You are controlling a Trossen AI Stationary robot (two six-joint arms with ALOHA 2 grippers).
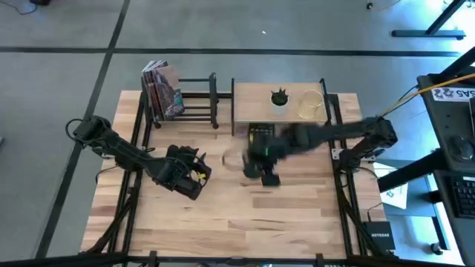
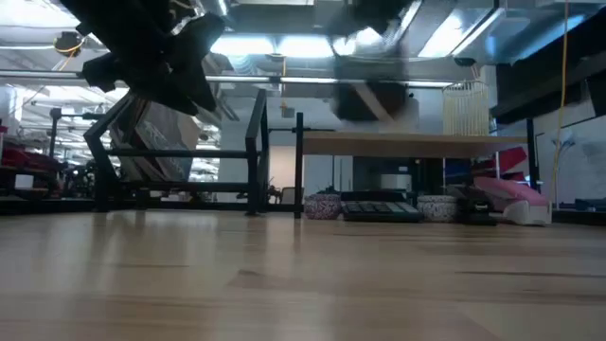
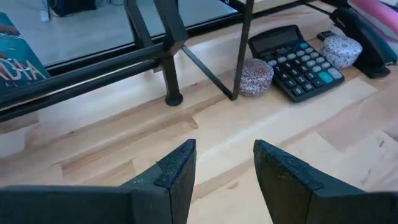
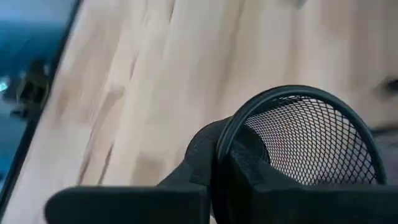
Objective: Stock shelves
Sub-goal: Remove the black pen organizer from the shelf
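A black mesh cup (image 4: pixel 311 134) hangs over the middle of the table with my right gripper (image 1: pixel 260 165) shut on it. Behind it stands the light-wood board shelf (image 1: pixel 256 104) on black uprights; a small dark plant (image 1: pixel 279 98) and a gold wire basket (image 1: pixel 310 104) rest on its top. A calculator (image 3: pixel 297 59) and two speckled bowls (image 3: pixel 256 76) lie under the board. The black bar book rack (image 1: pixel 197 100) at its left has books (image 1: pixel 163 89) leaning at its left end. My left gripper (image 3: pixel 225 165) hovers open above the table's left half, with nothing between its fingers. My right gripper holds the mesh cup by its rim (image 4: pixel 225 140), with one finger outside the wall and the other inside, seen through the mesh. The cup lies tilted with its mouth toward the camera. In the low view nothing of it touches the tabletop.
A pink stapler (image 2: pixel 516 201) lies under the board shelf's right end. Bare tabletop (image 1: pixel 237 222) stretches from the grippers to the near edge. A desk with papers and a keyboard (image 1: pixel 460 185) stands beyond the table's right edge.
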